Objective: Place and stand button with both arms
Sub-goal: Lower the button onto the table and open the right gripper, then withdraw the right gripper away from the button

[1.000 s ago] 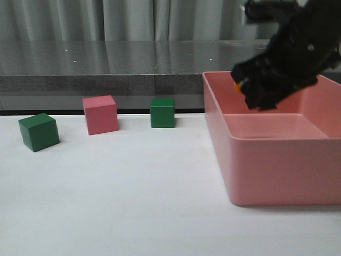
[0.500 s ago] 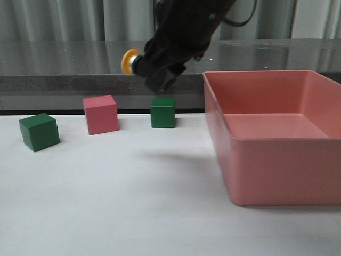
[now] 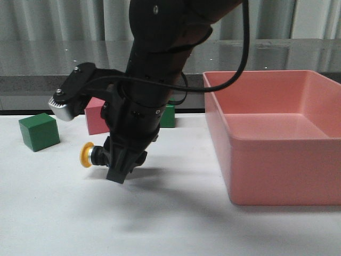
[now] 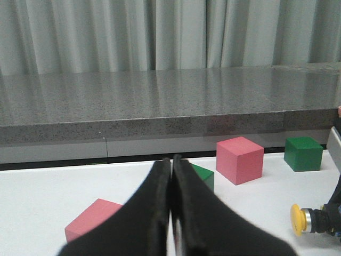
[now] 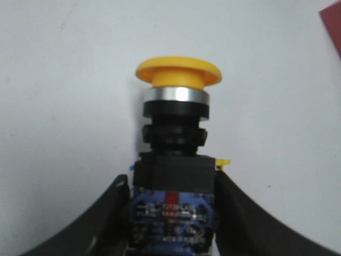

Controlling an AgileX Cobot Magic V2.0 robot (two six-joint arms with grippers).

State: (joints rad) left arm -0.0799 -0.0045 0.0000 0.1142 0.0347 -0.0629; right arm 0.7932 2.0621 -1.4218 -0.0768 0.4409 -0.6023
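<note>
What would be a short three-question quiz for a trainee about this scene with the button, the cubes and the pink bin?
1. True or false: the right pincer holds the button lying sideways, its yellow cap pointing left in the front view.
2. In the left wrist view, the left pincer is: A open, B shut with nothing in it, C shut on a cube.
3. Is the pink bin holding any object that shows?

Key: 1 true; 2 B; 3 no, nothing shows inside.

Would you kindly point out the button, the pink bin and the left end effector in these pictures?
button (image 3: pixel 87 154), front view, on its yellow cap.
pink bin (image 3: pixel 277 170), front view, on its near outer wall.
left end effector (image 4: pixel 171 213), left wrist view, on the seam between its closed fingers.
</note>
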